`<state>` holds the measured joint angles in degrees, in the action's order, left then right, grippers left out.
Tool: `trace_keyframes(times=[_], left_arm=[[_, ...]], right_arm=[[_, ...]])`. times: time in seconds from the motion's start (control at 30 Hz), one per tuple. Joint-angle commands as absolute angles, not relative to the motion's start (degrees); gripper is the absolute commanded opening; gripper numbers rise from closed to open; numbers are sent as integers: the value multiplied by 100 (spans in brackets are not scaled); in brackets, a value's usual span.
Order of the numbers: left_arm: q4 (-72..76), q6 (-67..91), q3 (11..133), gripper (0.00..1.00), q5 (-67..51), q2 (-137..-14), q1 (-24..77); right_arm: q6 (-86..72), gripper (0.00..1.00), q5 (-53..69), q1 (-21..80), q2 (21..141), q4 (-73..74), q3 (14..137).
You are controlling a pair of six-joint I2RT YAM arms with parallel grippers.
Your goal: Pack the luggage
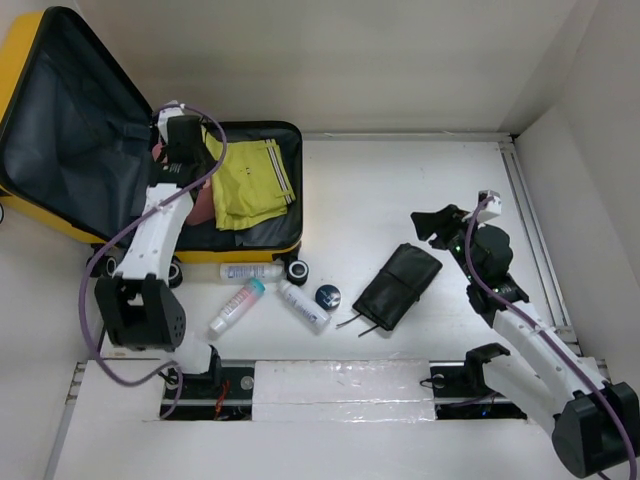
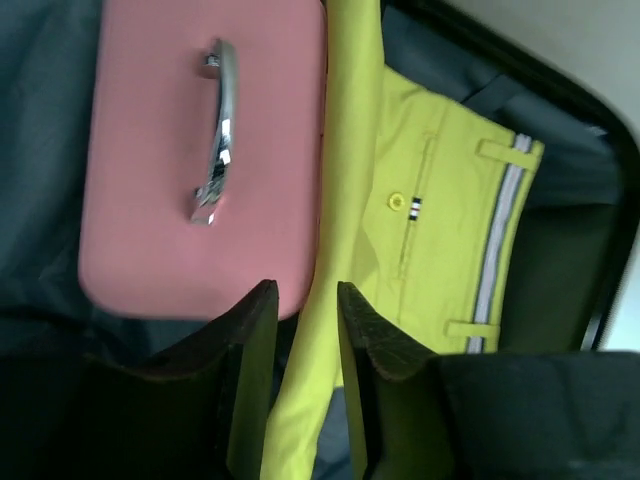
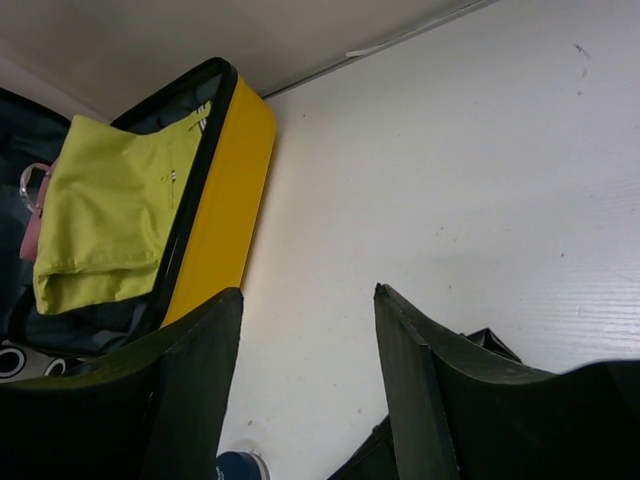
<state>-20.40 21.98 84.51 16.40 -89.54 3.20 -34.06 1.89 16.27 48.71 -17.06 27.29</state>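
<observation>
Bottles (image 1: 262, 292), black pouch (image 1: 397, 284) lie nearest on table (image 1: 400, 190), likely awaiting packing. Right gripper (image 1: 437, 223) spread, empty, above pouch. Left gripper (image 2: 305, 330) slightly parted, hovering inside open yellow luggage (image 1: 240, 250) over pink case (image 2: 200, 170), lime shorts (image 2: 440, 230).

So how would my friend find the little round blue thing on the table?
Start at the open yellow suitcase in the far left corner. In front of its near edge lies a row of bottles, and the tin sits at the right end, between them and the black pouch. It is the only small, round, dark blue thing; the bottles are long and pale.
</observation>
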Motion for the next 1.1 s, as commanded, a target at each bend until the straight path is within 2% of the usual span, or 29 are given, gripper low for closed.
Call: trace_keyframes(times=[0.0, 0.07, 0.17, 0.2, 0.27, 0.3, 0.33, 0.43, 0.53, 0.63, 0.67, 0.73, 0.77, 0.8, 0.87, 1.07], left_arm=[[-1951, 2347, 8052, 23, 1441, -8114, 299], [-2029, 2495, 7998, 29, 1441, -7981, 299], [-1751, 2549, 7744, 40, 1179, -7516, 299], [-1592, 2627, 7647, 41, 986, -7341, 299], [-1232, 2794, 7218, 43, 303, -6726, 299], [-909, 2847, 7051, 43, 81, -6524, 299], [-740, 2848, 6875, 43, -147, -6339, 299], [-221, 2909, 6224, 44, -265, -5784, 763], [86, 2821, 6038, 46, 569, -5704, 1869], [342, 2672, 6292, 47, 1580, -6099, 3091], [343, 2750, 6345, 47, 1634, -6187, 3268], [544, 3022, 6154, 47, 1269, -6118, 3349], [989, 3102, 5917, 47, 1196, -5943, 3349], [1237, 3190, 5654, 47, 1117, -5741, 3349], [1493, 3260, 5011, 48, 1002, -5187, 3349], [1652, 3060, 4422, 49, 536, -4134, 3349]], right_arm=[[-3313, 61, 176, 1723, 4781, -1837, 2997], [-3261, 61, 324, 1723, 4833, -1837, 3049], [-3103, 54, 579, 1871, 5018, -1837, 3181], [-3033, 40, 641, 1942, 5193, -1837, 3243], [-2778, 25, 764, 2222, 5430, -1837, 3392], [-2673, 9, 817, 2337, 5580, -1767, 3584], [-2437, 5, 817, 2477, 5912, -1601, 3716], [-2067, 4, 870, 3136, 6606, -1275, 4270], [-1802, 4, 993, 3699, 7039, -1091, 4665], [-1679, 9, 993, 4207, 7286, -949, 4790], [-1627, 21, 924, 4340, 7338, -949, 4703], [-1626, 38, 818, 4691, 7339, -949, 4597], [-1626, 53, 817, 4798, 7391, -949, 4536], [-1626, 58, 817, 4903, 7479, -949, 4466], [-1573, 65, 599, 5192, 7611, -949, 4465], [-1460, 65, 316, 5571, 8331, -949, 4755]])
